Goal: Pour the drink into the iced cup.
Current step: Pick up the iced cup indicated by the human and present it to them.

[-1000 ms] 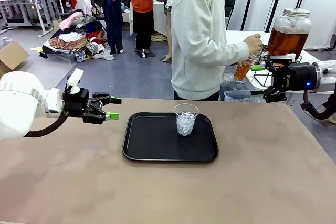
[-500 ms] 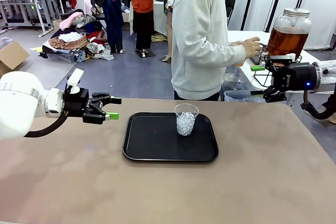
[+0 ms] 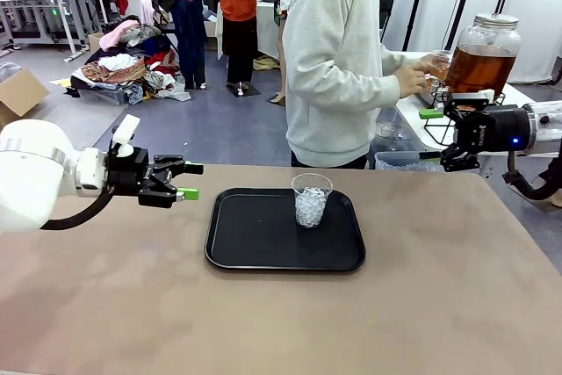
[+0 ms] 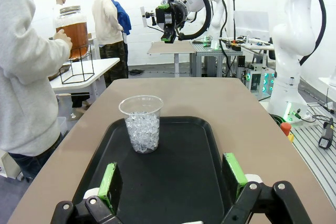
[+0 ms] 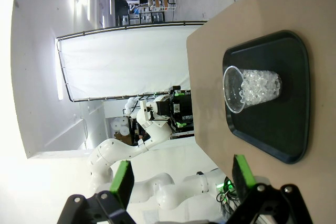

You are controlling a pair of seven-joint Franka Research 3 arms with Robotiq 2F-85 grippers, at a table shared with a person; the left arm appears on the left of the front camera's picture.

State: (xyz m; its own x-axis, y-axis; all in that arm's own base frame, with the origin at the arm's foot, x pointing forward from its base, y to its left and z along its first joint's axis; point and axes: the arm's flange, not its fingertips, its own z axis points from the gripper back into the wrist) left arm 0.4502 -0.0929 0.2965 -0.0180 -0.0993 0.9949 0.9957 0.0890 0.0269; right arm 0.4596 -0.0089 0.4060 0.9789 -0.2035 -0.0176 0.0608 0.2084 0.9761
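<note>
Left gripper [image 3: 190, 181], jaws apart and empty, hangs well above the table [image 3: 263, 322] at nine o'clock of the black tray [image 3: 250, 239], as I see it from the remote desk. The cup [image 3: 311, 201], clear plastic and partly filled with ice, stands upright on the tray toward its one o'clock corner, with no drink in it yet. I judge it light, thin-walled and easy to crush or tip. A soft squeeze around the middle of the wall, below the rim, would suit it, and the ice may have left it wet and slippery. My right gripper [image 3: 430, 134], jaws likewise apart with nothing between them, hovers past the table edge at two o'clock. Farther off in that direction the drink [image 3: 479, 69], amber-brown, fills a big glass jar [image 3: 489, 34] with a silvery lid, standing on a white side table [image 4: 102, 65]. A person's hand [image 3: 411, 78] is at the jar's nine o'clock side. Full glass like that I reckon heavy, brittle and too wide for my jaws, so a smaller vessel should carry the pour.
</note>
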